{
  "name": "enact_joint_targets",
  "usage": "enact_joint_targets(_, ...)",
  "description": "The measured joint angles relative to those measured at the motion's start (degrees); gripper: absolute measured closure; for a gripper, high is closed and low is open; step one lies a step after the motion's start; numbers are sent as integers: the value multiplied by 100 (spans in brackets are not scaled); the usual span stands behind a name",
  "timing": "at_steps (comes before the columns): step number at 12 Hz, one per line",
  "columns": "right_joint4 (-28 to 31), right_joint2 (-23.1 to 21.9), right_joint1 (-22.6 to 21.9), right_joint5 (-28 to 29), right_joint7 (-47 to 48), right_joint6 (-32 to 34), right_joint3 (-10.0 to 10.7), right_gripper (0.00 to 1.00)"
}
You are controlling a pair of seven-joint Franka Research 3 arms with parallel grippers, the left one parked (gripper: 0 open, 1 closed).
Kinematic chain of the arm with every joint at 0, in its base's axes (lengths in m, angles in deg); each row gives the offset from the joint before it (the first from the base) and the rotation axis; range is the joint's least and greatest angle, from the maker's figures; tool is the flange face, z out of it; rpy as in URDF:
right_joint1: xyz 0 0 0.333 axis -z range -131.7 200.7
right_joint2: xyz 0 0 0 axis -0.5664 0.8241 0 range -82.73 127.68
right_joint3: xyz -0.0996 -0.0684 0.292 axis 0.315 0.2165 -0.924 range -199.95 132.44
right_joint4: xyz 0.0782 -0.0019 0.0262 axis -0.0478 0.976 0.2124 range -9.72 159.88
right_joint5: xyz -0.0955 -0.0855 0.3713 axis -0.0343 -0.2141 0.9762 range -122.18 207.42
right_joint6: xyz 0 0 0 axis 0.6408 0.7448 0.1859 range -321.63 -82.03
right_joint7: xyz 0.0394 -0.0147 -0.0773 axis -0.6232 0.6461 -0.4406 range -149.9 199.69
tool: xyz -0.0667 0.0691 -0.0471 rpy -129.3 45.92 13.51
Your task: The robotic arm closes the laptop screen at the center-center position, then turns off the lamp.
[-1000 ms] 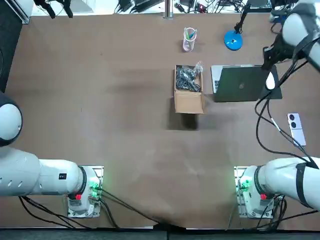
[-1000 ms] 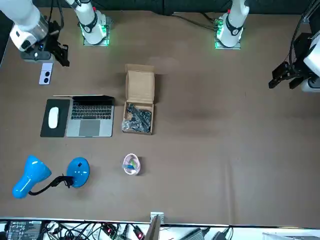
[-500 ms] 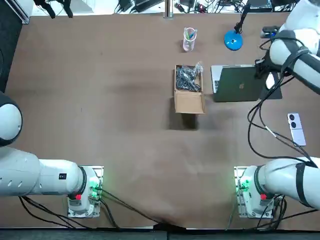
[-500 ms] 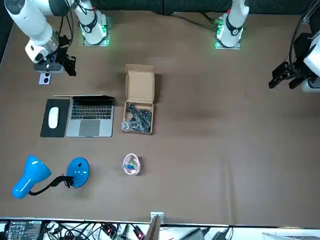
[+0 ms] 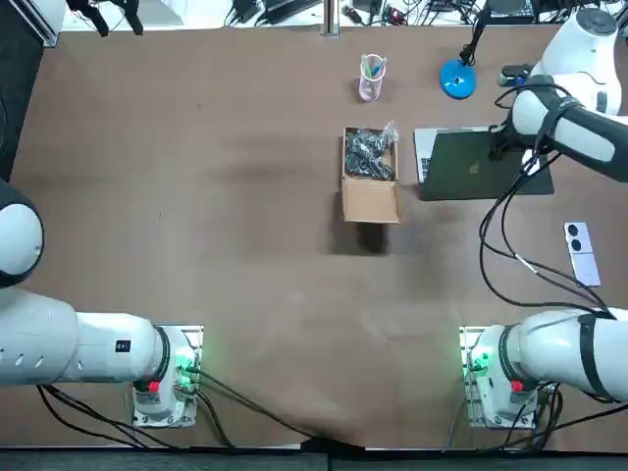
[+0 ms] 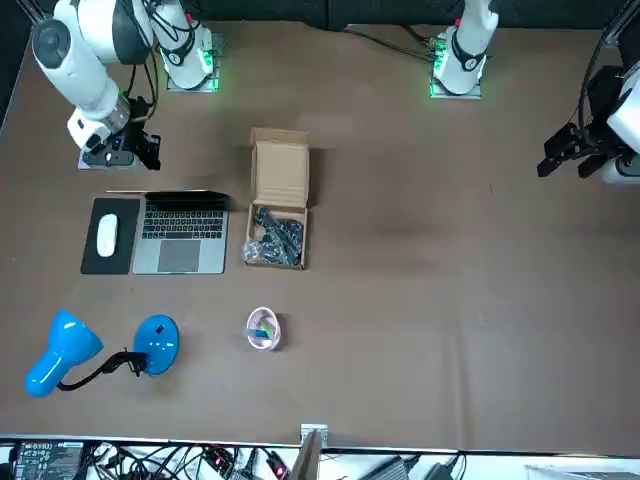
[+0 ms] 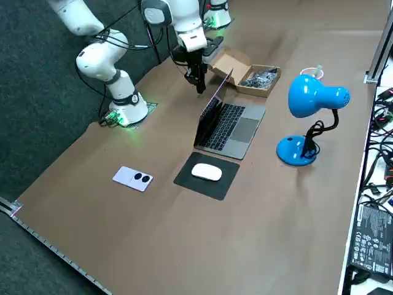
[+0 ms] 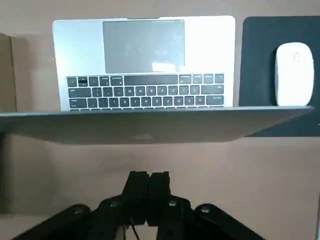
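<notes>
The grey laptop (image 5: pixel 469 165) stands open near the table's far right, lid raised and keyboard (image 8: pixel 145 91) facing away from the robot. My right gripper (image 7: pixel 199 86) hangs shut, holding nothing, just on the robot's side of the lid's top edge (image 8: pixel 150 120), apart from it. In the wrist view its fingers (image 8: pixel 148 182) are pressed together. The blue desk lamp (image 7: pixel 312 97) stands beyond the laptop, with its round base (image 5: pixel 457 78) near the far edge. In the front view the gripper (image 6: pixel 135 158) sits behind the laptop (image 6: pixel 181 232).
An open cardboard box (image 5: pixel 371 175) holding black items lies left of the laptop. A white mouse (image 7: pixel 206 173) rests on a black pad (image 7: pixel 184 181) to the laptop's right. A white phone (image 5: pixel 581 251) lies nearer the robot. A cup of pens (image 5: pixel 372 77) stands at the far edge.
My right arm has swung in from the table's right edge toward the laptop. The gripper now sits just behind the lid. The laptop and lamp have not moved.
</notes>
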Motion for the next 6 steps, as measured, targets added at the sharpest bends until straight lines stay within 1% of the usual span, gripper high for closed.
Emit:
enact_joint_targets(3,-1,299,0,2,28,-269,1,98)
enact_joint_targets(6,-16,421,1,7,32,-508,2,98)
